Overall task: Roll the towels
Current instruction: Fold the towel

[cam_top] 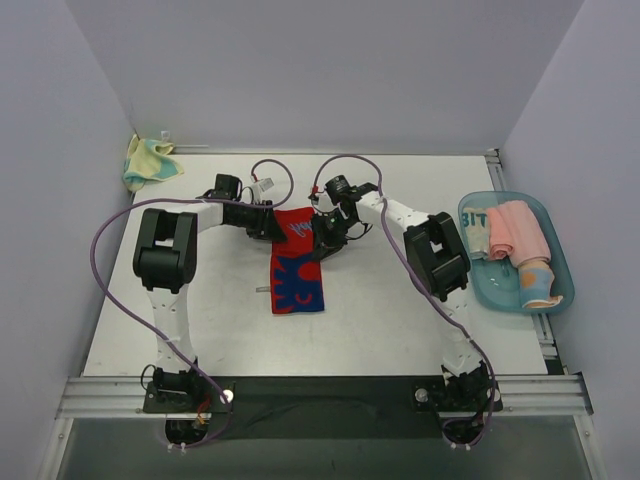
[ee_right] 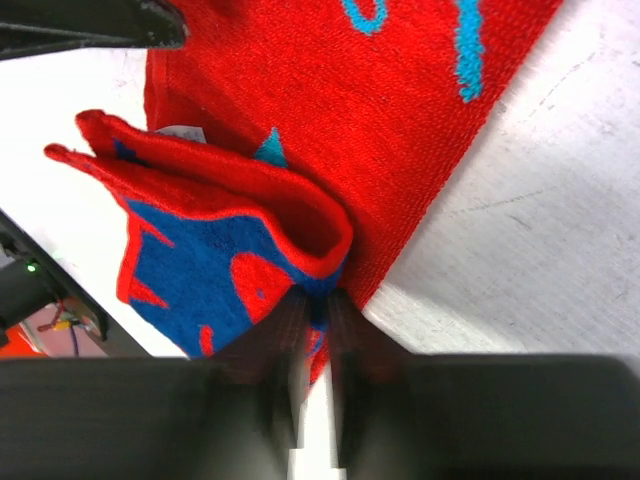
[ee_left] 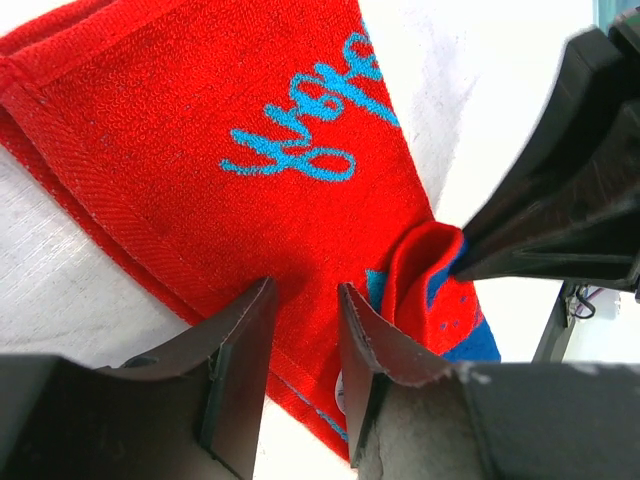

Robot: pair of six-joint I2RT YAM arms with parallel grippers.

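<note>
Red towel (cam_top: 297,275) lies flat mid-bench (cam_top: 400,320), long side running near to far, with its far end showing between the grippers in the top view. Right gripper (ee_right: 315,310) is at the middle of the towel's right edge, fingers together and clamped on a lifted fold. Its own view is blurred at the fingertips, so the exact bite is hard to make out. The fold stands up off the bench and shows the blue-and-red patterned side. Left gripper (ee_left: 303,300) is at the far left part of the towel, fingers apart with a narrow gap, low over the hem; nothing is pinched between them. Whether the tips touch the cloth cannot be told. Light blue script (ee_left: 300,150) runs across the red face, cursive and cut off by the frame edge, not readable. A small white tag (ee_right: 185,132) peeks from under the fold, mostly hidden, with no text legible. Yellow towel (cam_top: 148,162) sits bunched at the far left corner against the wall, with teal patches and its shape unclear. Tray (cam_top: 497,292) is at the right edge, well apart from both arms, and holds a pink roll (cam_top: 520,232) and other cloths. One white cloth (cam_top: 477,222) carries teal letters, which read BIT. The left arm's cable arcs over the bench's left side.
</note>
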